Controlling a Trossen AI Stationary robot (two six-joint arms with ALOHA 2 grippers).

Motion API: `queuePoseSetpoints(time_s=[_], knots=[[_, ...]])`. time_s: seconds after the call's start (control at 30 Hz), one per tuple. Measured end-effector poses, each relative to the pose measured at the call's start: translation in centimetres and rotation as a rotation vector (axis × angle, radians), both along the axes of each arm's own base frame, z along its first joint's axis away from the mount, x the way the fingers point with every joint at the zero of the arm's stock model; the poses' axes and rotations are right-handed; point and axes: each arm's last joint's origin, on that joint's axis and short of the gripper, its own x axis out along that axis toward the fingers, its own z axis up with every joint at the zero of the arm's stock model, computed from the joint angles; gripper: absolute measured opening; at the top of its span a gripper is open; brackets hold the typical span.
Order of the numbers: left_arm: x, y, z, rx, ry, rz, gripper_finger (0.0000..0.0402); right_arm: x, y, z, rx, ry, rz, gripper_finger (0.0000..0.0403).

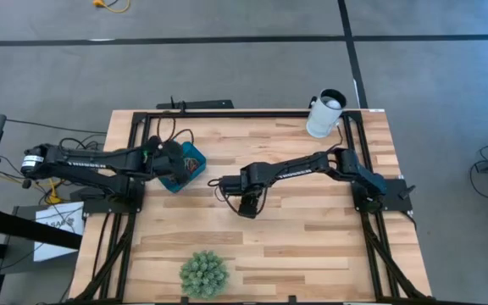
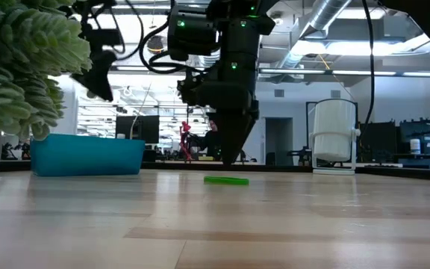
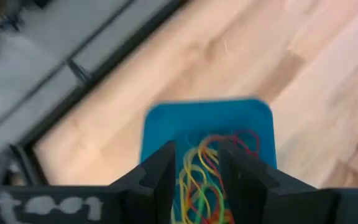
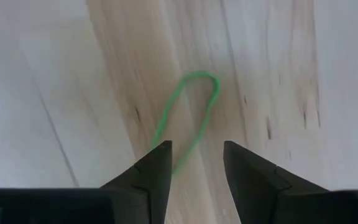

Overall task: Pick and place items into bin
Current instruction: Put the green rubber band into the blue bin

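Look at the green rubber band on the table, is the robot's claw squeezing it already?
No. The green rubber band lies flat on the wooden table, ahead of the open right gripper, whose fingers are spread apart with nothing between them.

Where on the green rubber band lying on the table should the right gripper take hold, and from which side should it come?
From straight above. The green rubber band lies flat on the wooden table as a narrow, long loop, so the open right gripper should probably straddle both strands across the narrow width, near the loop's middle, and pinch them together.
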Motion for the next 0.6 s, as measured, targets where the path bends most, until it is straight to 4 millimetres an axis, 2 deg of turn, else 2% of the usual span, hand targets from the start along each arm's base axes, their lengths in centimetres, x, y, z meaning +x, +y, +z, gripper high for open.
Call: queuePoseSetpoints(time_s=[0.17,0.6], knots=[[0.3,0.1,1.4,0.056,-0.014,-0.007,0.011,0.1,0.0,-0.3,0.002,-0.007,-0.027,0.0127],[0.2,0.2,1.6,0.104,-0.004,0.021,0.011,0.5,-0.4,-0.7,-0.078,-0.041,-0.087,0.0116]])
